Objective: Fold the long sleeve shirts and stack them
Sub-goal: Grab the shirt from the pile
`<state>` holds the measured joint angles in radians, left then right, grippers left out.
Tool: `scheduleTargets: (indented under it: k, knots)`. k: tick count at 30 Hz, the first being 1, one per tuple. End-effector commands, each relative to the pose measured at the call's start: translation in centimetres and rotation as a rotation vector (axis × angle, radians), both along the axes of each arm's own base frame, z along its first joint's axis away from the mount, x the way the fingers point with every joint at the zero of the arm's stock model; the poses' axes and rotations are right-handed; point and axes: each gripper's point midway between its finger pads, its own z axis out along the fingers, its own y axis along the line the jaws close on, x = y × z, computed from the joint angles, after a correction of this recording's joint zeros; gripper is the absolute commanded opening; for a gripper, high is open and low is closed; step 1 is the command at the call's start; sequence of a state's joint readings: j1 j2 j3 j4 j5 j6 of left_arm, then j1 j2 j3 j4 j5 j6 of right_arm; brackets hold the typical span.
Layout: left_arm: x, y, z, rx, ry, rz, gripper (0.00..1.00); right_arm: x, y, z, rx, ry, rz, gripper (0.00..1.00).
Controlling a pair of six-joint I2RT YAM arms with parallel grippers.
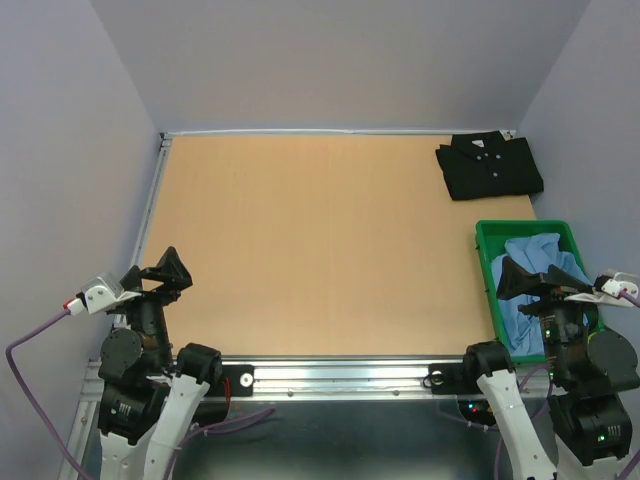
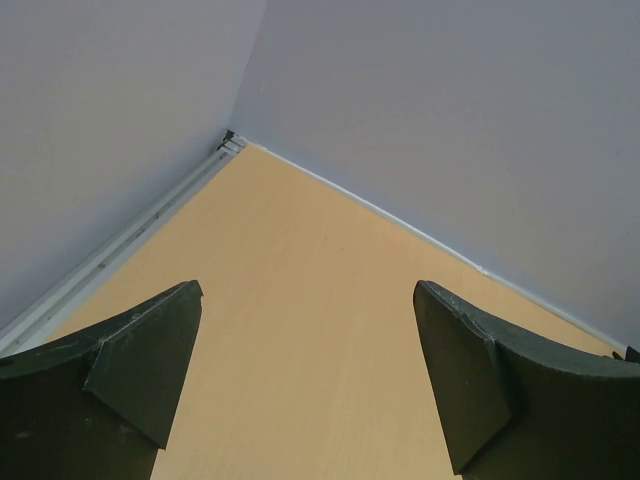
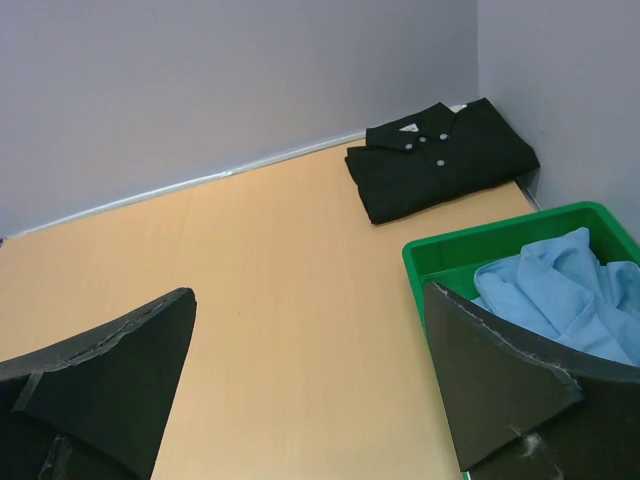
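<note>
Wooden table point(image 1: 300, 250) is carrying both garments: the black shirt point(image 1: 489, 167) is lying neatly folded, collar and white buttons up, at the far right corner, while the light blue shirt point(image 1: 530, 248) is sitting crumpled inside the green tray point(image 1: 484, 250) along the right edge. The left gripper point(image 2: 307, 290) is hovering at the near left corner, jaws spread wide and empty. The right gripper point(image 3: 309, 292) is hanging beside the tray's near end, jaws equally wide, gripping nothing.
</note>
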<state>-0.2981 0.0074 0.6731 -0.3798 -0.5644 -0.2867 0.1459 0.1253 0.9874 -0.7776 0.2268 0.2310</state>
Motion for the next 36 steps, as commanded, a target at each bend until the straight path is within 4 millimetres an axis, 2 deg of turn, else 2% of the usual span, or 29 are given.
scheduleTargets:
  k: [1,8,14,15,19,20,22,24,26,28,29,31,32,33,35,36]
  knots:
    - [-1.3,0.7,1.1,-0.032,-0.085,0.015,0.99,-0.3,0.1,1.3,-0.011,-0.032,0.012,1.0]
    - [-1.2,0.5,1.0,-0.031,-0.082,0.009,0.99,0.4,-0.1,1.0,-0.014,-0.003,-0.005,1.0]
    - [-1.1,0.3,1.1,-0.022,-0.081,-0.002,0.99,3.4,0.5,-0.3,-0.02,0.133,0.0,1.0]
    - [-1.1,0.3,1.2,-0.02,-0.08,-0.006,0.99,4.7,0.5,-0.5,-0.014,0.182,-0.013,1.0]
    - [-0.8,-0.2,1.4,-0.001,-0.077,-0.031,0.99,6.8,0.1,-1.0,0.071,0.297,-0.089,1.0]
    - [-0.9,-0.3,1.9,0.006,-0.082,-0.038,0.99,8.2,0.4,-2.7,0.1,0.397,-0.108,1.0]
    - [-0.7,-0.5,2.2,0.019,-0.075,-0.046,0.99,9.5,0.7,-3.4,0.127,0.463,-0.123,1.0]
    - [-0.5,-0.6,2.6,0.029,-0.061,-0.049,0.99,11.0,0.3,-5.7,0.145,0.564,-0.198,1.0]
    - [-0.2,-0.9,3.2,0.048,-0.048,-0.062,0.99,12.0,-1.1,-7.7,0.152,0.634,-0.326,1.0]
    - [0.0,-1.3,3.8,0.071,-0.038,-0.082,0.99,12.6,-1.8,-8.9,0.147,0.669,-0.39,1.0]
    - [0.1,-1.8,4.4,0.086,-0.03,-0.113,0.99,13.5,-2.4,-10.2,0.139,0.707,-0.453,1.0]
    - [0.3,-2.8,5.1,0.144,-0.023,-0.166,0.99,14.2,-3.1,-11.5,0.126,0.744,-0.52,1.0]
    - [0.5,-3.8,5.6,0.165,-0.023,-0.223,0.99,14.5,-4.0,-12.0,0.11,0.754,-0.578,1.0]
    - [0.5,-4.2,6.2,0.179,-0.014,-0.245,0.99,15.1,-4.6,-13.5,0.096,0.799,-0.627,1.0]
    - [0.4,-5.3,6.9,0.193,-0.012,-0.307,0.99,15.2,-6.6,-14.9,0.115,0.834,-0.714,1.0]
    - [0.4,-5.7,7.2,0.198,-0.006,-0.331,0.99,15.5,-7.8,-16.6,0.127,0.866,-0.759,1.0]
